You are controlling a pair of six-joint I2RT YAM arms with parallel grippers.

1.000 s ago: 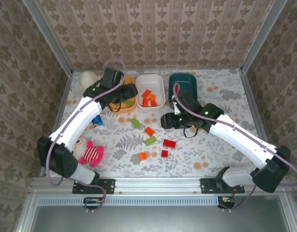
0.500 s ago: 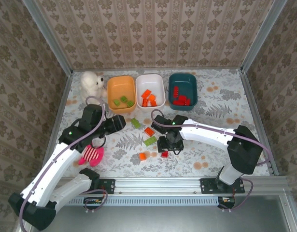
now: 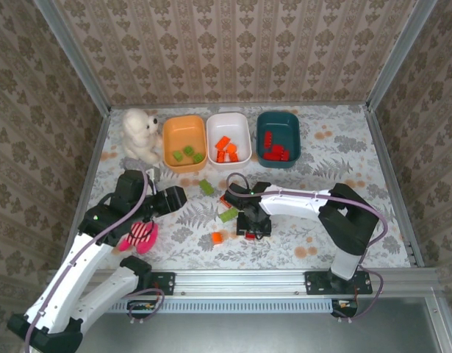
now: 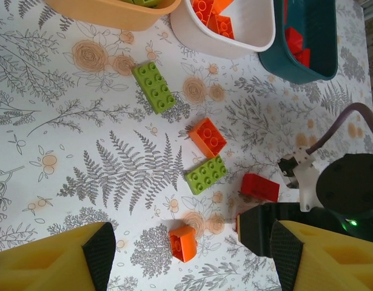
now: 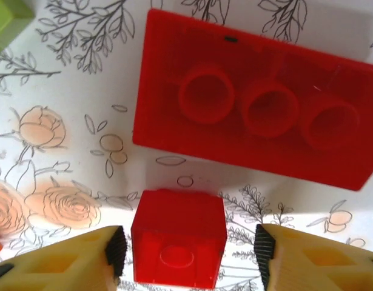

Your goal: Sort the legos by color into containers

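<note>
1. Looking from above, the orange bin (image 3: 184, 140), the white bin (image 3: 229, 136) and the teal bin (image 3: 278, 134) stood in one row at the upper middle, and the loose legos (image 3: 228, 214) lay at the centre. The left gripper (image 3: 174, 197) hung left of them; the right gripper (image 3: 253, 226) was low over the red ones.
2. From the left wrist, the yellow fingers (image 4: 53, 260) stood spread wide at both lower corners, holding nothing; a small orange brick (image 4: 184, 242) lay on the table (image 4: 65, 121) at the bottom centre.
3. From the right wrist, the fingers (image 5: 59, 260) were spread on both sides of a small red brick (image 5: 179, 245) at the bottom centre, with a narrow gap on each side. A long red brick (image 5: 259, 133) lay above it, underside up.
</note>
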